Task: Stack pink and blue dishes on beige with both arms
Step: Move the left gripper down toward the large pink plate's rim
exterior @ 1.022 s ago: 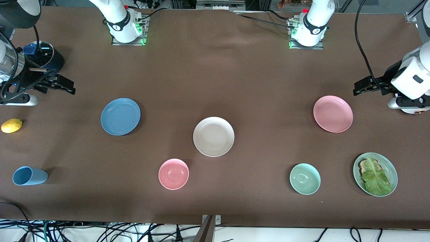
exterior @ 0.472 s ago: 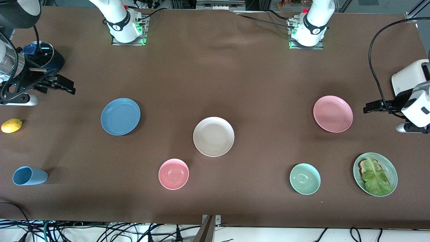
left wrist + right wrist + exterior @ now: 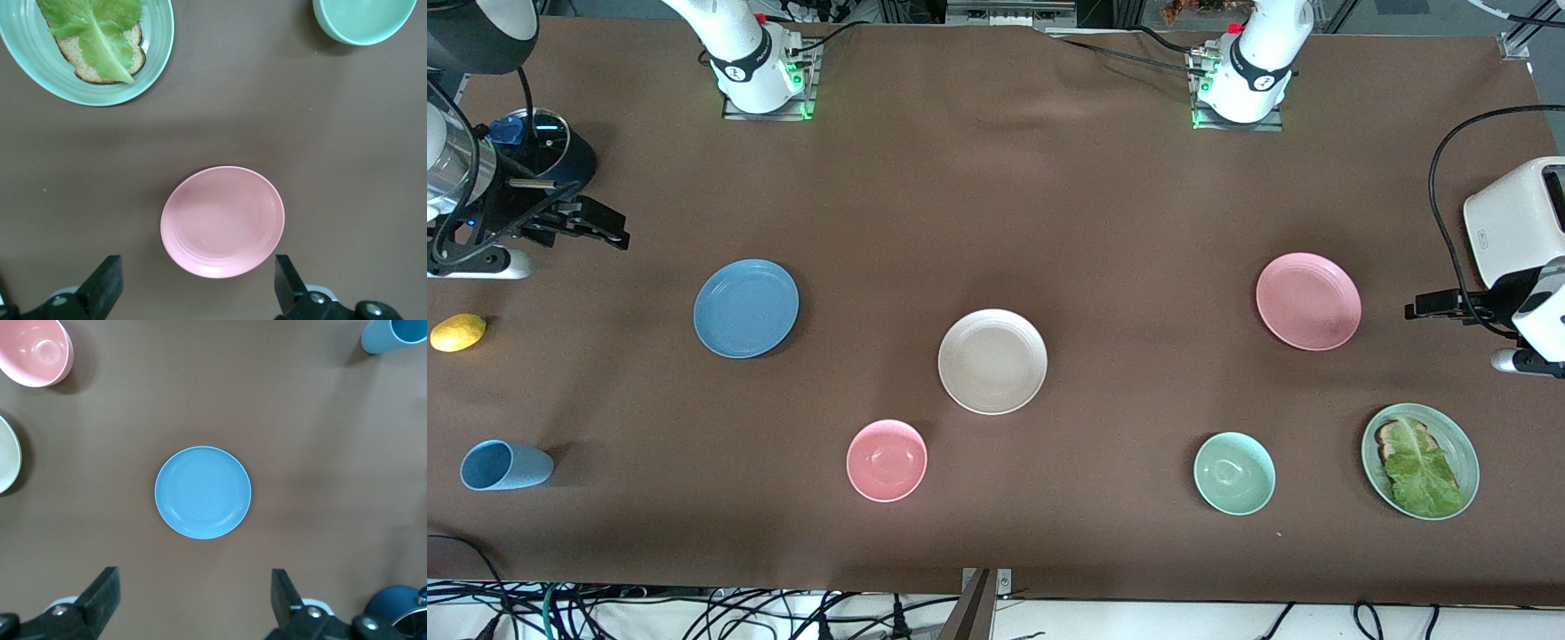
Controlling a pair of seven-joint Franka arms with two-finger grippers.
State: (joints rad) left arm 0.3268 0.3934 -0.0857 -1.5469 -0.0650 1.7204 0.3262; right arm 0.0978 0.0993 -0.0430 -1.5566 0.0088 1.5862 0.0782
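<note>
Hovering w/ both jaws spread: my left gripper (image 3: pixel 193 293) near pink plate (image 3: pixel 1308 300), right gripper (image 3: pixel 193 603) near blue plate (image 3: pixel 746 308), beige plate (image 3: pixel 992 361) between.

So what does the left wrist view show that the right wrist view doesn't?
Only the left wrist view shows the pink plate, the green plate with toast and lettuce, the mint bowl and the open left gripper. Only the right wrist view shows the blue plate, pink bowl, blue cup, the beige plate's edge and the open right gripper. Both share the brown table.
</note>
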